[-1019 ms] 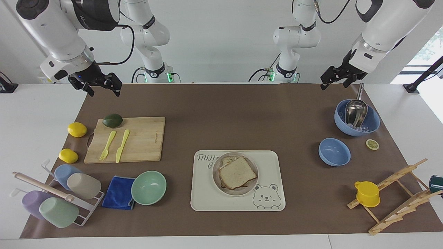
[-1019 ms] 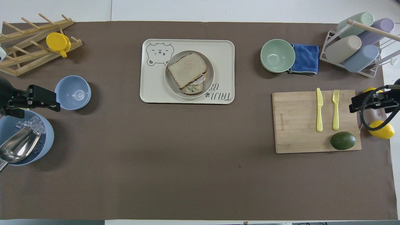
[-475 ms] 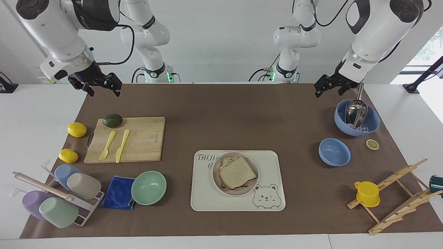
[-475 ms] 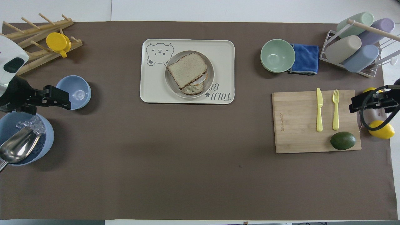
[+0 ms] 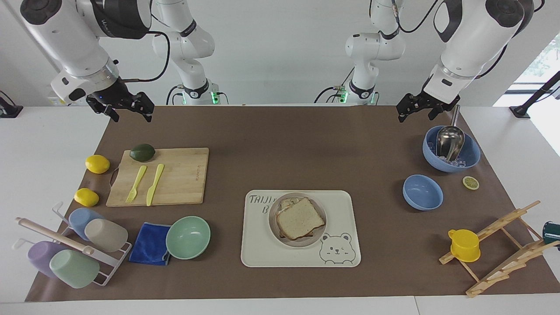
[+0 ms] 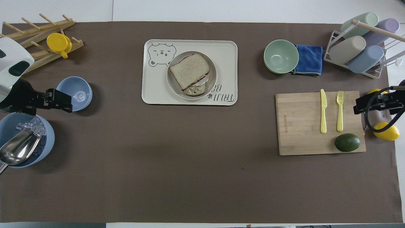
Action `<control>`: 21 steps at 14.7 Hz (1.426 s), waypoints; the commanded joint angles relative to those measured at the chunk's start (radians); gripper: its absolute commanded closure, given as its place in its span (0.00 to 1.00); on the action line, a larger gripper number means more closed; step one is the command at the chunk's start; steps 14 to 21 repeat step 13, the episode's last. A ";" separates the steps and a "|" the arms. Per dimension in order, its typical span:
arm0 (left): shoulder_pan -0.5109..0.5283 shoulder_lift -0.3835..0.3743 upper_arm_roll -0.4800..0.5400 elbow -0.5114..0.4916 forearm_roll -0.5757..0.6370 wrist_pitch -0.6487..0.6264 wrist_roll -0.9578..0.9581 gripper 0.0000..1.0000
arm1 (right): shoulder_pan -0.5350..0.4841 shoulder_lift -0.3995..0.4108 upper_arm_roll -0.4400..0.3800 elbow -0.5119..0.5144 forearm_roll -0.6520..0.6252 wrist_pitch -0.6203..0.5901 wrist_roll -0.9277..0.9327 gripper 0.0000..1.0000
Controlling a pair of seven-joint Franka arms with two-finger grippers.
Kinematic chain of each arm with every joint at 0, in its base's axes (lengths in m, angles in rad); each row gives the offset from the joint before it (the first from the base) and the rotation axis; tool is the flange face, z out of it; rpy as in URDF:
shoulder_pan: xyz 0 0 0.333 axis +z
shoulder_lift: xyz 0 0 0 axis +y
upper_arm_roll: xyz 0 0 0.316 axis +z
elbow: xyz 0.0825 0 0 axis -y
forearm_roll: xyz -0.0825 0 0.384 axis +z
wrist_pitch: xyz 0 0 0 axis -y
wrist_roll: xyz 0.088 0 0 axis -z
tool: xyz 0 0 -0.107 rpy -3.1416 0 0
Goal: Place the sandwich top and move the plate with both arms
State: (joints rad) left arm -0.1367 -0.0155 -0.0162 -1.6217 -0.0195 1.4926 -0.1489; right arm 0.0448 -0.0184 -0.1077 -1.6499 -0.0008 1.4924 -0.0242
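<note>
**Sandwich closed on the plate, both arms up at the bench ends**

The sandwich top (image 5: 300, 218) lies flat on the stack on the plate (image 5: 274, 227), turned a little askew. A corner of the egg slice (image 5: 288, 202) beneath it peeks out on the side nearer the robots. The plate sits on the bear tray (image 5: 345, 205), roughly in its middle. The tray rests on the brown mat (image 5: 280, 144) mid-bench, toward the edge farther from the robots.

The left end effector (image 5: 415, 117) hangs in the air at the left arm's end of the bench. It is above the area of the big blue bowl (image 5: 470, 159) that holds ice and a metal scoop (image 5: 449, 140). Its fingers stand apart and hold nothing. The small blue bowl (image 5: 422, 192) is empty and sits just beside the big one, farther from the robots.

The right end effector (image 5: 132, 117) is also raised and waits at the right arm's end. It is above the edge of the mat by the cutting board (image 5: 183, 175) and the lemon (image 5: 97, 164). Its fingers are spread wide and empty (neither arm is anywhere near the tray).

An avocado (image 5: 142, 152) rests on the board's corner nearest the robots. The mint-green bowl (image 5: 188, 237) lies between the tray and the cup rack (image 5: 70, 249), with a blue cloth (image 5: 148, 243) tucked against it.
</note>
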 commanded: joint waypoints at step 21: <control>0.017 -0.014 -0.008 -0.015 0.019 0.071 0.015 0.00 | -0.016 -0.017 0.010 -0.011 0.015 -0.006 0.009 0.00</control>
